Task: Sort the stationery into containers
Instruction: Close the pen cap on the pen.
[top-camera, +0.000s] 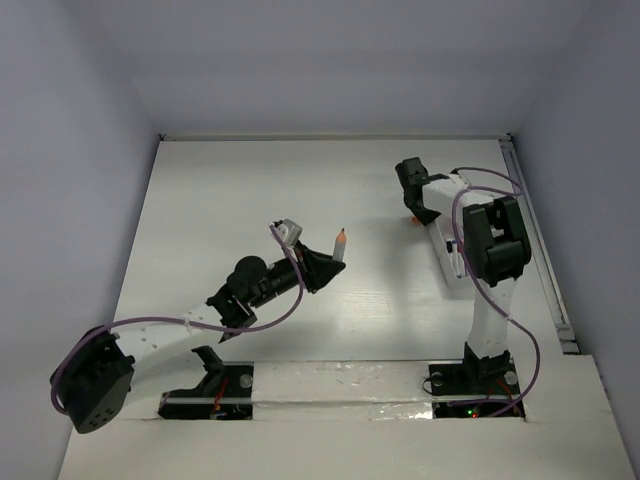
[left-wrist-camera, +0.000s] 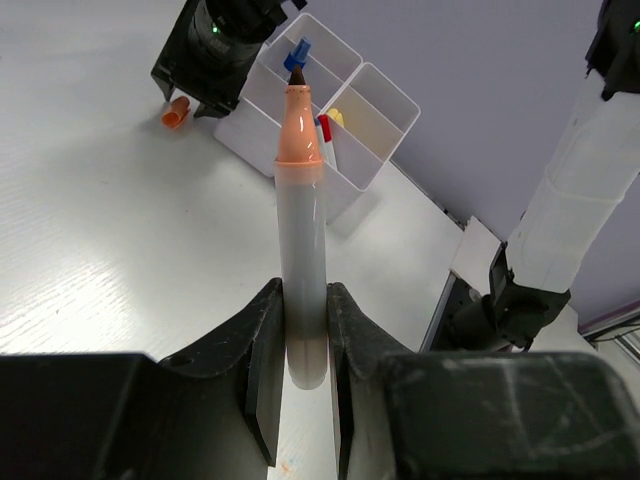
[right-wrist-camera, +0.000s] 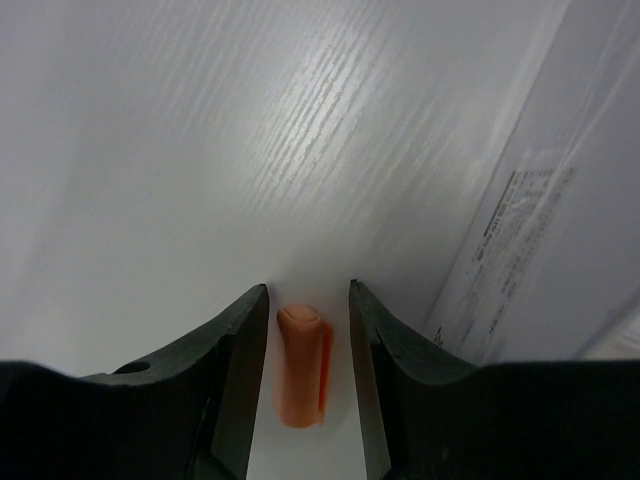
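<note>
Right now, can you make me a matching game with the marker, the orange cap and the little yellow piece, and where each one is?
Things:
1 marker
2 orange cap
3 yellow piece

Places:
A in a container
B on the table, inside the open right pincer
C clamped in the left pincer

Pairs: 1-C, 2-B, 3-A.

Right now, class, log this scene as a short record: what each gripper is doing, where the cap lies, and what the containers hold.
left gripper: shut on the white marker, uncapped, dark tip exposed
right gripper: open, one finger on either side of the orange cap, gaps visible
orange cap: lying on the table near the containers
containers: joined white boxes holding a blue-capped item and red and yellow pieces
</note>
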